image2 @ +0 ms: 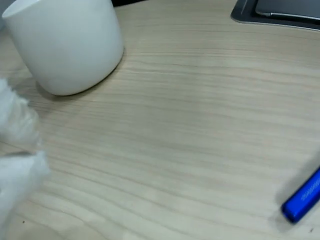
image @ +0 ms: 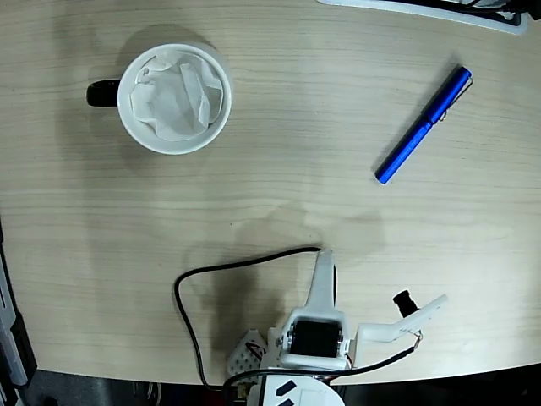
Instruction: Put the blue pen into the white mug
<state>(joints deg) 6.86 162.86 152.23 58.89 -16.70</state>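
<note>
Fixed view: blue pen (image: 423, 125) well apart from gripper (image: 322, 275)

Blue pen (image: 423, 125) lying diagonally at right, white mug (image: 175, 98) upper left, well apart, tissue (image: 179, 97) inside

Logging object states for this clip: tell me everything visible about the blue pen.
The blue pen is a slim, glossy metallic-blue cylinder with a silver clip near its upper-right end. In the fixed view it lies flat on the wooden table, slanting from lower left to upper right, far to the right of the white mug. Nothing touches it but the table. The wrist view catches only one end at the right edge.
</note>
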